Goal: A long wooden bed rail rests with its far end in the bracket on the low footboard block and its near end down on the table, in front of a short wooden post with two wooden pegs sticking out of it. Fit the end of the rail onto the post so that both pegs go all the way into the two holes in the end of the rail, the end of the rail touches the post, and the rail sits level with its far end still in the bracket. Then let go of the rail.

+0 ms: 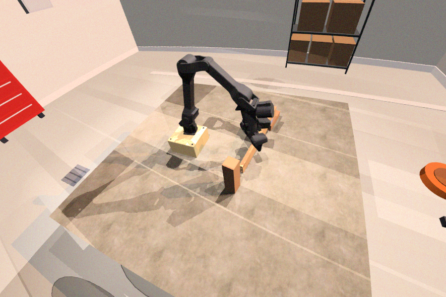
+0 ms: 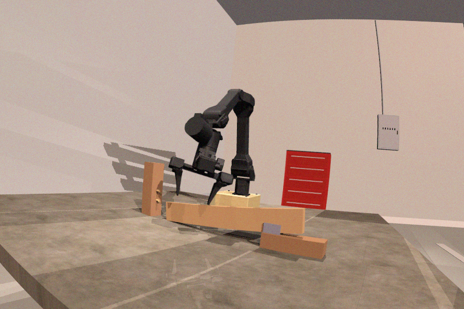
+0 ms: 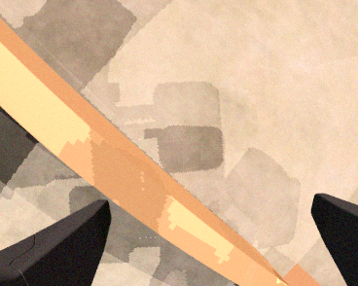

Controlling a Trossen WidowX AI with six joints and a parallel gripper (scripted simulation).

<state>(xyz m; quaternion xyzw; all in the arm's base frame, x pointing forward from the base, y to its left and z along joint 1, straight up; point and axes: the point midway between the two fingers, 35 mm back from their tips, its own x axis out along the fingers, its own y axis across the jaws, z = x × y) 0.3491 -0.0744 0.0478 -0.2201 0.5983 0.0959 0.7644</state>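
The long wooden rail (image 1: pixel 248 158) (image 2: pixel 232 217) (image 3: pixel 129 175) has its far end in the grey bracket (image 2: pixel 271 228) on the low footboard block (image 2: pixel 294 244). Its near end is low at the table, a small gap from the upright post (image 1: pixel 231 174) (image 2: pixel 151 189). The upper peg (image 2: pixel 158 191) and lower peg (image 2: pixel 158 200) stick out of the post towards the rail. My gripper (image 2: pixel 193 198) (image 3: pixel 214 208) is open and empty above the rail. In the wrist view the rail runs diagonally between the fingertips. The holes in the rail's end cannot be made out.
The arm stands on a pale yellow base block (image 1: pixel 183 148) (image 2: pixel 236 200) behind the rail. The table's edge (image 2: pixel 17 265) runs along the left of the exterior view. A red cabinet (image 1: pixel 5 101) (image 2: pixel 305 178) and a shelf with boxes (image 1: pixel 323 33) stand beyond the table.
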